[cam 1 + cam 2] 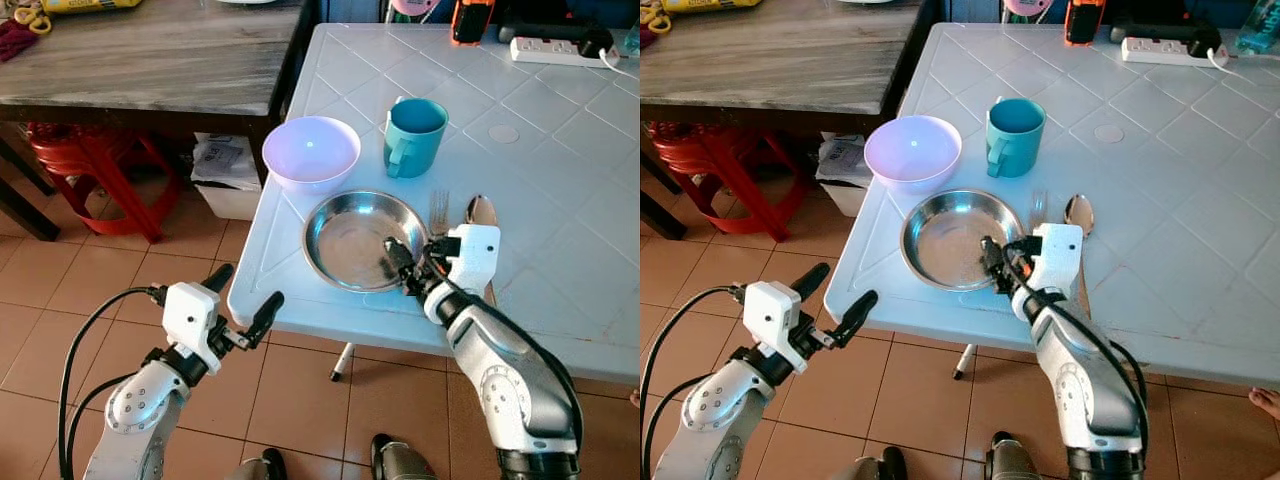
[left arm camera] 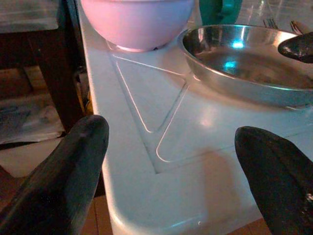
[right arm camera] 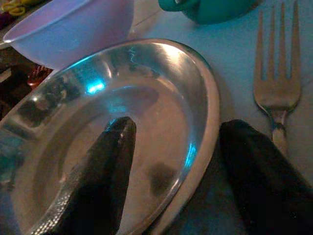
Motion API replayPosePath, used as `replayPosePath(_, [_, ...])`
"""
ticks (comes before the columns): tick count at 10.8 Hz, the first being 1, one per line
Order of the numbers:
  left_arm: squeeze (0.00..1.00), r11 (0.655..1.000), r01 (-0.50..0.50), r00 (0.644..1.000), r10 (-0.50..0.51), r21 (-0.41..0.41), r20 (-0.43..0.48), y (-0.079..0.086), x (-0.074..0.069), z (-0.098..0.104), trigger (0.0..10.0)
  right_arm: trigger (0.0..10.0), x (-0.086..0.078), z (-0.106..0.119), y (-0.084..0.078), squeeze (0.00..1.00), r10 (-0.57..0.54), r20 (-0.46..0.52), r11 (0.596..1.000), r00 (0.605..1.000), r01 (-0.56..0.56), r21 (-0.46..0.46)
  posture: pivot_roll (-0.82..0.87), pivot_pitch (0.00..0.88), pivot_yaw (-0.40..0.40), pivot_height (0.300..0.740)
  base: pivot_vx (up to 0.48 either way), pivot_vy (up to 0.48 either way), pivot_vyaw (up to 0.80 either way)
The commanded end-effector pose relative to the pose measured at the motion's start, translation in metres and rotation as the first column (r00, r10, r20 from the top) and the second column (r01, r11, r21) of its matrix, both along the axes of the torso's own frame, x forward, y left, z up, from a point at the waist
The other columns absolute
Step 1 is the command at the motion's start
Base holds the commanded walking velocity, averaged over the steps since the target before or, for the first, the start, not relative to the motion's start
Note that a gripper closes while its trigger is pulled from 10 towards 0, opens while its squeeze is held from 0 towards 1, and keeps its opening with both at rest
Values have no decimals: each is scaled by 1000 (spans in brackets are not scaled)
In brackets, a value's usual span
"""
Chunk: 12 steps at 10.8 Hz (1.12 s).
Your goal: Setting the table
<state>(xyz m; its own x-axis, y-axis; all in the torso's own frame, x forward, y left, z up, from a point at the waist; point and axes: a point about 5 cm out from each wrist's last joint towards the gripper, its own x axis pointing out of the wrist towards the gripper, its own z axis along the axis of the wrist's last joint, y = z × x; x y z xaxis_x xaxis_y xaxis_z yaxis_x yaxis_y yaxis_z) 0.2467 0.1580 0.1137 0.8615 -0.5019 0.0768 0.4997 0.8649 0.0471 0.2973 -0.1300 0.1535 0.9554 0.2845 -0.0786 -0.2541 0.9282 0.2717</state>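
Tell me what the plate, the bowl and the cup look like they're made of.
The plate, whose rim the right gripper straddles, looks like polished steel: mirror reflections and bright glints. The bowl seems glossy pale lilac plastic, slightly translucent with one soft highlight. The cup is teal, opaque and smooth, probably plastic, though glazed ceramic can't be ruled out.

No readable text or labels anywhere

You have bare white table (image 1: 560, 200) toward near right corner. Near left corner crowded: steel plate (image 1: 350, 240), lilac bowl (image 1: 311, 152), teal mug (image 1: 414, 136), fork (image 1: 438, 210) and spoon (image 1: 481, 211) just beside plate.
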Motion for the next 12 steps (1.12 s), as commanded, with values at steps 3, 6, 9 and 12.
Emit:
replayPosePath(3, [0, 999, 33, 999, -33, 1, 14, -2, -2, 1, 10000, 0, -2, -16, 0, 0, 15, -96, 1000, 995, -14, 14, -118, 237, 61, 740, 0, 0, 0])
replayPosePath(6, [0, 999, 44, 999, -44, -3, 14, -4, -1, 0, 10000, 0, -3, -20, 2, 0, 27, -122, 999, 992, -24, 27, -118, 237, 61, 740, 0, 0, 0])
replayPosePath(9, [0, 999, 48, 999, -48, -8, 14, -6, -1, 1, 10000, 0, -5, -24, -3, 0, 0, -157, 999, 988, 6, 40, -123, 237, 68, 740, 0, 0, 0])
replayPosePath(12, [0, 999, 52, 998, -52, -11, 18, -9, -1, 3, 10000, 0, -5, -20, -4, 0, -16, -157, 997, 987, 29, 78, -127, 235, 68, 740, 0, 0, 0])
